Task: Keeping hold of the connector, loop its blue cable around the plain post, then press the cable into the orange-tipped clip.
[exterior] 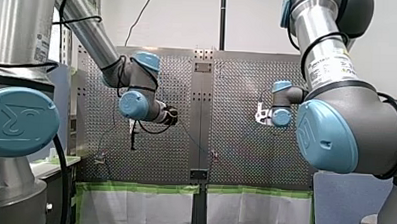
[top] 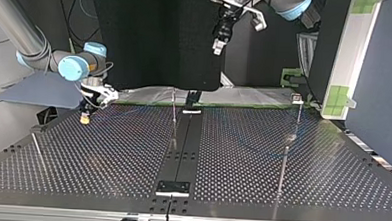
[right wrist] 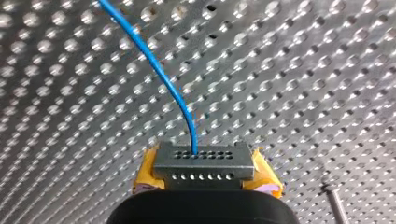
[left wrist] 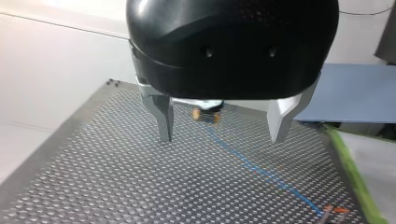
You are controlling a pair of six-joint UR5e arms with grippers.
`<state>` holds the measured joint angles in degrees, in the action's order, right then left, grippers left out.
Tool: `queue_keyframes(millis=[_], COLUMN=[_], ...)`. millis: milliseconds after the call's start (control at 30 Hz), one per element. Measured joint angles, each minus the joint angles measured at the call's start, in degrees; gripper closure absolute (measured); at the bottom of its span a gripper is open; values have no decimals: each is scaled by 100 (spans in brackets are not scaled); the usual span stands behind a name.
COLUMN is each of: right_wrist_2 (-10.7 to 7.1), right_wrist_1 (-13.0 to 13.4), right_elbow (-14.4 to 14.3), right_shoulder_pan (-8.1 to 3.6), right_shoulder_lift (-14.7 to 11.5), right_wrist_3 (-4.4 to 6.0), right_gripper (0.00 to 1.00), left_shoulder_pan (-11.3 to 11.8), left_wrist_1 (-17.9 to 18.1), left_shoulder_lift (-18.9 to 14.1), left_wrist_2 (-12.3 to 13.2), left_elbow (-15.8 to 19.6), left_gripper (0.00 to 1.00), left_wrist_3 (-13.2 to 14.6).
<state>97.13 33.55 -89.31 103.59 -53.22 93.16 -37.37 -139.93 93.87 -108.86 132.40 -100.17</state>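
While my right gripper [right wrist: 205, 179] clamps the connector [right wrist: 204, 161] and my left gripper [left wrist: 222, 137] hangs with fingers apart, the blue cable [right wrist: 163, 79] seems unlooped and unclipped as yet.

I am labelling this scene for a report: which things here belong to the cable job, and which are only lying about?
Job: connector, blue cable, right gripper, post, orange-tipped clip.
Lying about: blue board, green tape; left gripper open, holding nothing.

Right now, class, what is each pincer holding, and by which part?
My right pincer clamps the grey multi-hole connector by its two sides; my left pincer is open, empty.
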Motion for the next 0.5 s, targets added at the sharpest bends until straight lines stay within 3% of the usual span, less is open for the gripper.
queue_keyframes(millis=[233,500], right_wrist_2=[-3,-9], right_wrist_1=[-130,-222], right_elbow=[-188,-204], right_shoulder_pan=[-51,-75], right_shoulder_lift=[-15,-12], right_wrist_3=[-121,-196], right_gripper=[100,100], left_shoulder_pan=[8,9], left_wrist_1=[20,141], left_shoulder_lift=[-380,-366], left_wrist_2=[17,92], left_elbow=[2,2], left_gripper=[0,0], left_wrist_3=[14,73])
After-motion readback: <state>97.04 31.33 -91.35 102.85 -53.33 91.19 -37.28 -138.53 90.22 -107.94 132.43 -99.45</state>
